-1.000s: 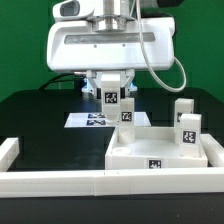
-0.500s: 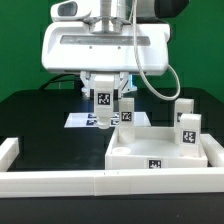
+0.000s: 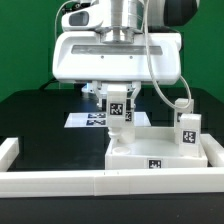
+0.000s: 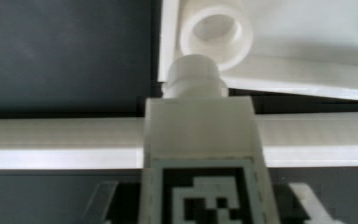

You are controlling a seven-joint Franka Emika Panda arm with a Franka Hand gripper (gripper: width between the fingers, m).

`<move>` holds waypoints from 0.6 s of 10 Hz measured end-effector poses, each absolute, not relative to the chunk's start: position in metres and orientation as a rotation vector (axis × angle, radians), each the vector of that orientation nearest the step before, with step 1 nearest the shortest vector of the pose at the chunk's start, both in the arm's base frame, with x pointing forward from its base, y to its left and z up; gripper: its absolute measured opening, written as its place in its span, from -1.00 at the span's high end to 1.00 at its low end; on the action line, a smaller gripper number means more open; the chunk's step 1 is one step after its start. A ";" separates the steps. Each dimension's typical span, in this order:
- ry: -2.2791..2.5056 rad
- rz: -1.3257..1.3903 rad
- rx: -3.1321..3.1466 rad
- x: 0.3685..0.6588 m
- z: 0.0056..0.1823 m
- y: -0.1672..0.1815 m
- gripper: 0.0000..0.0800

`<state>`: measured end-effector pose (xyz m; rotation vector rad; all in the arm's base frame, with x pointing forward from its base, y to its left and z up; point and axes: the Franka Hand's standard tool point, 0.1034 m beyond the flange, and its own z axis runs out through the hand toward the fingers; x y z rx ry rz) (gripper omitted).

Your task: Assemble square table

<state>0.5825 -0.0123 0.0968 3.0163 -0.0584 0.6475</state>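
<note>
The white square tabletop [image 3: 160, 148] lies tray-side up at the exterior view's right. My gripper [image 3: 119, 100] is shut on a white tagged leg [image 3: 119, 108] and holds it upright over the tabletop's near left corner. In the wrist view the leg [image 4: 202, 150] fills the gripper [image 4: 202, 208], and its screw tip [image 4: 194, 72] sits just short of a round corner hole [image 4: 220, 30] in the tabletop [image 4: 300, 55]. Another leg [image 3: 127, 122] stands right beside the held one. A further leg [image 3: 187, 131] stands at the tabletop's right side.
Long white bars run along the table's front [image 3: 100, 182] and left [image 3: 8, 150]; one crosses the wrist view [image 4: 60, 140]. The marker board [image 3: 88, 120] lies behind the tabletop. A cable [image 3: 186, 95] hangs from the arm near the right legs.
My gripper with the leg first shifted toward the exterior view's left, then swung right and a little lower, to the tabletop's near left corner. The tabletop and standing legs have not moved.
</note>
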 end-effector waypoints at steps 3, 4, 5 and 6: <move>-0.050 0.659 3.008 0.583 0.093 -0.011 0.33; -0.050 0.658 3.008 0.582 0.092 -0.011 0.33; -0.050 0.657 3.008 0.582 0.092 -0.011 0.33; -0.050 0.657 3.008 0.582 0.092 -0.011 0.33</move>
